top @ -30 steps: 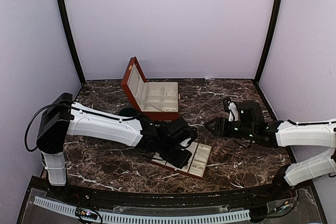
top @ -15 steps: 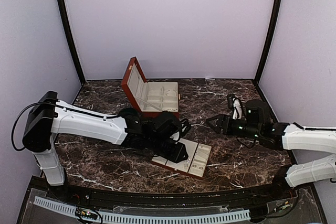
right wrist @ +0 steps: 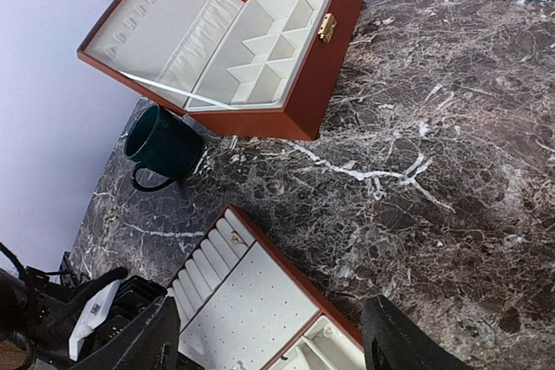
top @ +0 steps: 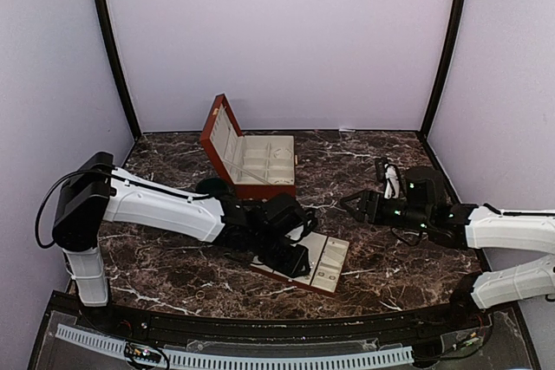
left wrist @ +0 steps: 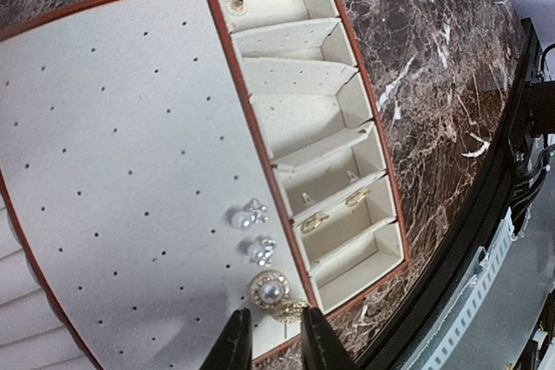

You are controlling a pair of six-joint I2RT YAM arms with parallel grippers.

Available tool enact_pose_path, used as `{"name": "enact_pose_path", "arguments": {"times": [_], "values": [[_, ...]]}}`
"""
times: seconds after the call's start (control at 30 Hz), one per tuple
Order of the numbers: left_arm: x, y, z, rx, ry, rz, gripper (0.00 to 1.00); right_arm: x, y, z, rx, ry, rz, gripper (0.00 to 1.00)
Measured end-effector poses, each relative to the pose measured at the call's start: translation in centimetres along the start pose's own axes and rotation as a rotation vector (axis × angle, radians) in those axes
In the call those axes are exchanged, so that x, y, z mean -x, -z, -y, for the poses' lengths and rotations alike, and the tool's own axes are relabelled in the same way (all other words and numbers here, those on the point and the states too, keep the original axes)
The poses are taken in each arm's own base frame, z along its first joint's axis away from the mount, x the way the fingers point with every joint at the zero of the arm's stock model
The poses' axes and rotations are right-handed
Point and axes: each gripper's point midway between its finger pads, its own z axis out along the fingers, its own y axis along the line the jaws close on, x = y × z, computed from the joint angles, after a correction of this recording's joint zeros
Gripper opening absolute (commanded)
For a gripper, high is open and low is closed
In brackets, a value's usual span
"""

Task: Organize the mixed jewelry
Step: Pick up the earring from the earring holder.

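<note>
Left tool [left wrist: 270, 346], only its tips showing, stands slightly parted by the jewelry [left wrist: 268, 288]. Right tool [right wrist: 264, 340] is spread, empty.

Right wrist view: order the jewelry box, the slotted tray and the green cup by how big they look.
Red-brown jewelry box: largest.
Cream slotted tray: next, but nearer the camera and cut off below, so unsure.
Dark green cup: smallest.
</note>
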Motion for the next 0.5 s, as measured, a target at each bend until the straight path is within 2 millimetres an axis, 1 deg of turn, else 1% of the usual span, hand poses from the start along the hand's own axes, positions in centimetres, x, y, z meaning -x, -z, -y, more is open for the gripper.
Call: {"name": "enact_pose_path", "arguments": {"times": [0.23, 0.43, 0.5], "values": [[0.29, -0.30, 0.30, -0.006, 0.000, -0.005, 0.16, -0.07, -0.08, 0.06, -0.001, 0.000, -0.002, 0.72], [-0.28, -0.63, 0.00, 0.003, 0.009, -0.031, 0.16, -0.15, -0.16, 0.13, -0.003, 0.000, -0.004, 0.72], [-0.35, -0.63, -0.04, 0.005, 0.012, -0.034, 0.14, -0.11, -0.16, 0.11, -0.002, 0.000, -0.003, 0.72]]}}
